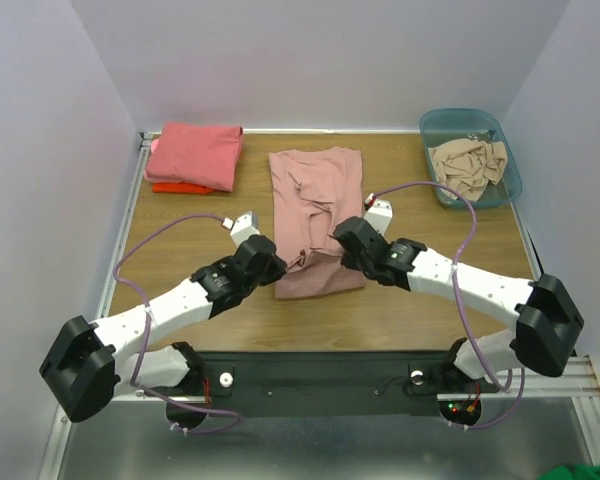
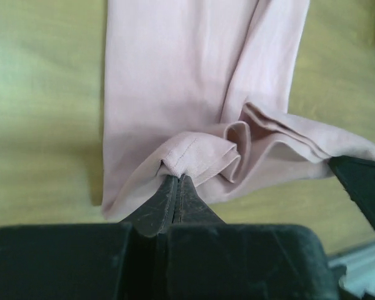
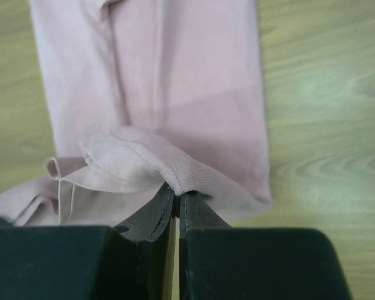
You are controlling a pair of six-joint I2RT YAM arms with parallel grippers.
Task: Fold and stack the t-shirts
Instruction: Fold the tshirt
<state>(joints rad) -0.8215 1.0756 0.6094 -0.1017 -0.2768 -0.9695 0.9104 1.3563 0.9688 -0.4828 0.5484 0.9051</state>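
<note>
From above, the pink shirt (image 1: 315,200) lies as a long strip down the middle of the table (image 1: 180,260), running from the far edge toward the near edge. Its near end is bunched up between the two arms. The left gripper (image 1: 281,267) meets that end at its left side and the right gripper (image 1: 336,249) meets it at its right side. How wide either stands cannot be told from here. A folded coral shirt (image 1: 195,152) sits in the far left corner on top of a red shirt (image 1: 173,187). A teal bin (image 1: 510,170) in the far right corner holds a crumpled beige cloth (image 1: 467,160).

In the left wrist view, the left gripper (image 2: 177,179) is pressed fully together, its fingers (image 2: 164,201) pinching a stitched hem of the pink shirt (image 2: 175,75). The hem curls into a small raised fold at the tips. The rest of the strip lies flat on the table (image 2: 44,112).

In the right wrist view, the right gripper (image 3: 176,195) is likewise clamped tight, its fingers (image 3: 155,217) nipping a stitched hem of the pink shirt (image 3: 175,62). Layers of cloth bunch to the left of the tips, and bare table (image 3: 325,94) shows on the right.
</note>
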